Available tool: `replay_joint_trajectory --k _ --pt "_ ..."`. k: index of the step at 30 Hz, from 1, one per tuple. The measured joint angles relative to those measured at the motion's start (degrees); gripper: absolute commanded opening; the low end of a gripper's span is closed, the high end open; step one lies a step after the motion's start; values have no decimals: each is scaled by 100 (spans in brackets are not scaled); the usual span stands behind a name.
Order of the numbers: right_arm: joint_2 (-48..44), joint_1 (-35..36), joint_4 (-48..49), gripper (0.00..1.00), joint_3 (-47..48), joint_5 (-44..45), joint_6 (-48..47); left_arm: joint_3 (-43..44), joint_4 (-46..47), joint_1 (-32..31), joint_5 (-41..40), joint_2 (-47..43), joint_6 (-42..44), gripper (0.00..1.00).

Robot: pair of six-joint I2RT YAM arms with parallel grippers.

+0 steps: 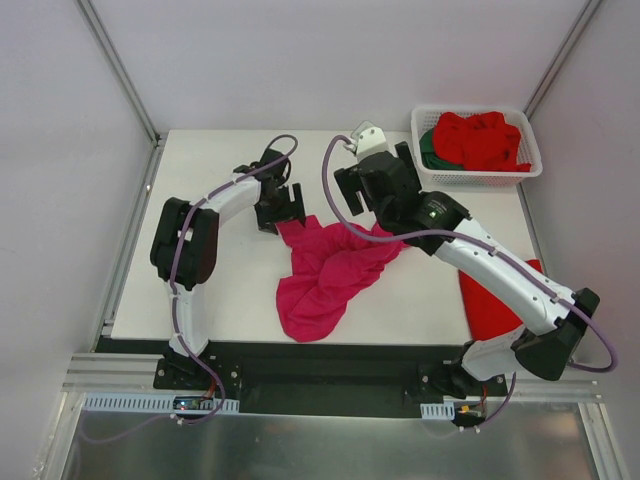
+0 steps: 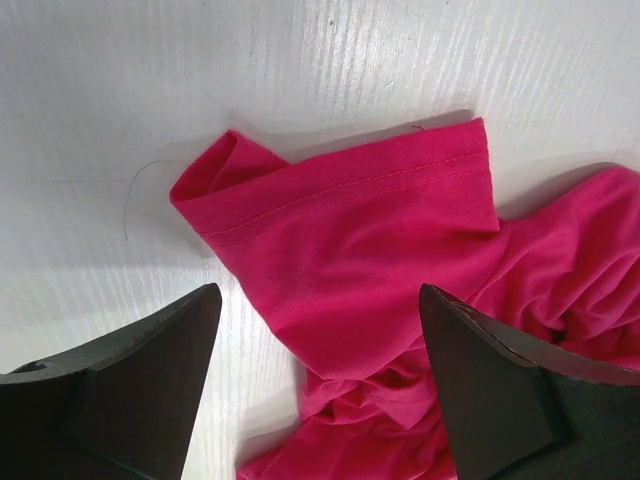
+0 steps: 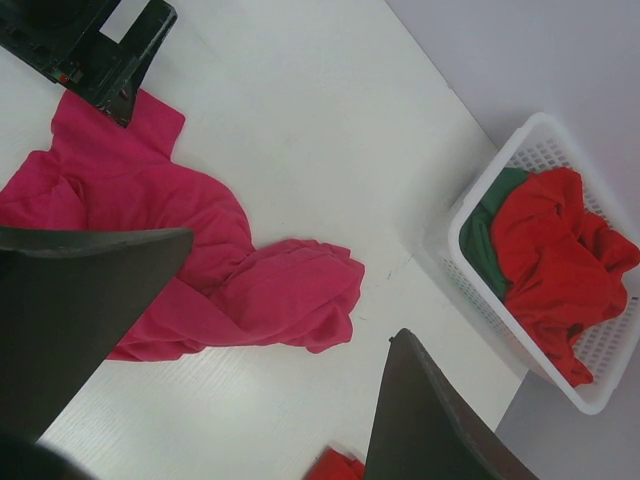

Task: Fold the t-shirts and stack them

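While the left arm reaches forward with its elbow raised and its wrist bent down, we see the left gripper (image 1: 281, 205) low over the worktop (image 1: 220, 290), jaws wide apart and holding nothing. Between its fingers, in its own wrist view, lies the hemmed sleeve (image 2: 350, 190) of the magenta-pink t-shirt (image 1: 330, 270), flat on the worktop with one corner folded over. We cannot tell whether the fingertips touch the cloth. The rest of the shirt runs back from this gripper toward the arm bases in a crumpled heap.

The right arm stretches diagonally from its base, and the right gripper (image 3: 295, 285) hangs above the bunched end of the same shirt, jaws spread wide and empty. From overhead its fingers are easy to make out against the pale worktop.

Off to this gripper's right stands the white basket (image 3: 470, 290), holding a red t-shirt (image 3: 550, 260) with a dark green t-shirt (image 3: 485, 235) tucked beside it; the frame edge cuts off one corner. A second red t-shirt (image 1: 485, 305) lies under the right forearm, mostly hidden overhead and only a sliver in the right wrist view. Only the left wrist view shows the sleeve's stitching.
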Motion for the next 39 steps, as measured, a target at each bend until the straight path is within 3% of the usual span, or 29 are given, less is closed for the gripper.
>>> replay_joint_trajectory --k 7,9,10,11,12,13,24,30,35,39 --pt "173 0 -116 96 63 -52 17 -90 -24 0 0 83 -24 78" --pt "179 0 -162 96 63 -83 22 -87 -28 0 0 168 -31 64" --pt "179 0 -168 96 63 -92 22 -74 -35 0 11 170 -46 52" --pt "179 0 -173 96 63 -101 22 -66 -31 0 2 173 -66 24" --pt "179 0 -188 96 63 -103 22 -50 -24 0 15 210 -68 5" --pt "179 0 -201 96 63 -105 22 -31 -22 0 15 260 -103 0" --pt "179 -11 -243 96 63 -103 22 -208 -15 -2 -243 114 -114 0" --pt "179 -11 -245 96 63 -103 20 -404 -610 -4 -1375 -1720 -74 0" --pt "179 -22 -245 96 63 -114 20 431 -892 -2 -2402 -3300 199 0" --pt "179 -33 -247 96 63 -120 20 955 -1012 -2 -3003 -3709 437 0"
